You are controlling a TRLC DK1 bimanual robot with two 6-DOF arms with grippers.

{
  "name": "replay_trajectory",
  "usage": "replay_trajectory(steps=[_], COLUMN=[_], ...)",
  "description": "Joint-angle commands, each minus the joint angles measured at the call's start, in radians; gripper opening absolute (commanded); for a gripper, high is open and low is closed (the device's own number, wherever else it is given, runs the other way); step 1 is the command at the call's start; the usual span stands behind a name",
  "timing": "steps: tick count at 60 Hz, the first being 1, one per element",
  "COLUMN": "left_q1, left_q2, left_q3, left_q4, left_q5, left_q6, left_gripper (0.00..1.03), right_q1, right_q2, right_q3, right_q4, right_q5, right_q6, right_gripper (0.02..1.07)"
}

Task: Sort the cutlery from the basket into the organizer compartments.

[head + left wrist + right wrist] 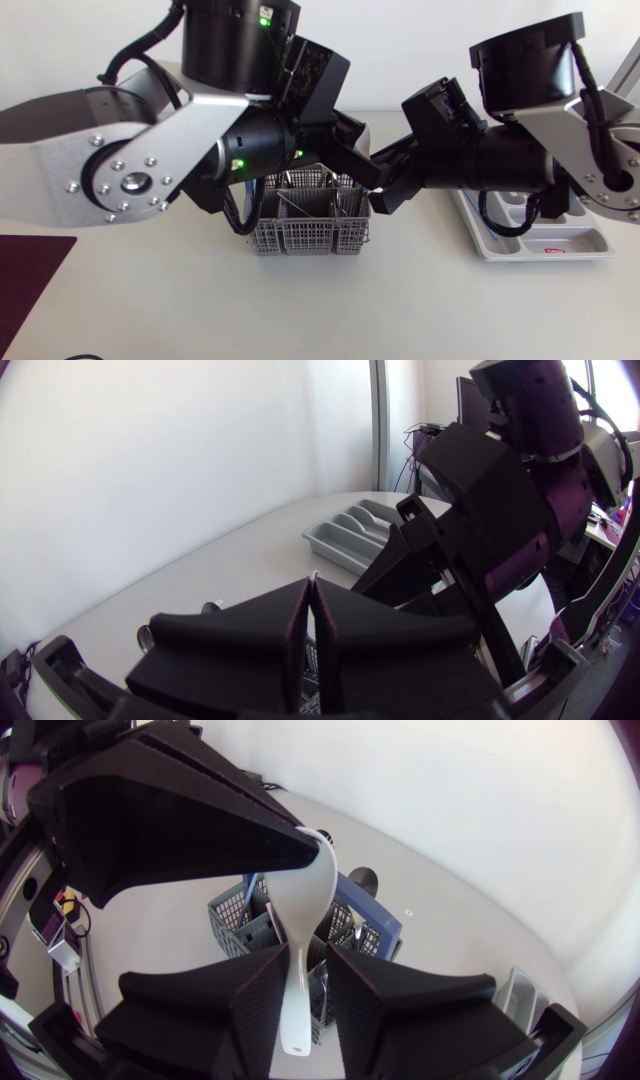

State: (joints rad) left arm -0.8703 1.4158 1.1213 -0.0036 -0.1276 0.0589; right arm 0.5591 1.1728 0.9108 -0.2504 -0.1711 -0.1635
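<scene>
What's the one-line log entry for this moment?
white spoon: over basket | left tool: shut on its bowl | right tool: open around its handle

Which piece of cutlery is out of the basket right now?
The white spoon: the left gripper pinches its bowl while its handle hangs between the open fingers of the right gripper. The rest stand in the grey basket.

White table (420, 300), matte, curved far edge. Grey mesh basket (310, 238) sits approx. centre, upright, cutlery inside. Grey organizer (545, 245) on table to the right, well apart from basket, long compartments, flat on surface. Dark maroon mat (28, 278) at near-left corner, partly out of view.
</scene>
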Motion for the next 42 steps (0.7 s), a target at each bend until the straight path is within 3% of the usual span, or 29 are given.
replay_trajectory(steps=[1,6,17,29,36,42], left_q1=[0.008,0.01,0.019,0.037,0.057,0.067], left_q2=[0.02,0.02,0.017,0.006,-0.009,-0.028], left_q3=[0.014,0.012,0.021,0.058,0.09,0.109], left_q4=[-0.004,-0.003,-0.004,-0.006,-0.004,-0.004], left_q5=[0.009,0.009,0.009,0.009,0.009,0.009], left_q6=[-0.024,-0.025,-0.03,-0.033,-0.042,-0.045], left_gripper=[0.04,0.04,0.2,0.57,0.66,0.67], right_q1=[0.002,0.004,0.016,0.019,0.019,0.019], right_q2=[0.01,0.005,-0.01,-0.028,-0.042,-0.064], right_q3=[0.017,0.013,-0.003,-0.012,-0.041,-0.067], right_q4=[0.007,0.0,-0.012,-0.059,-0.087,-0.11], right_q5=[0.008,-0.001,-0.01,-0.038,-0.045,-0.048], right_q6=[0.013,0.007,-0.008,-0.028,-0.05,-0.068], right_gripper=[0.13,0.12,0.1,0.1,0.1,0.1])
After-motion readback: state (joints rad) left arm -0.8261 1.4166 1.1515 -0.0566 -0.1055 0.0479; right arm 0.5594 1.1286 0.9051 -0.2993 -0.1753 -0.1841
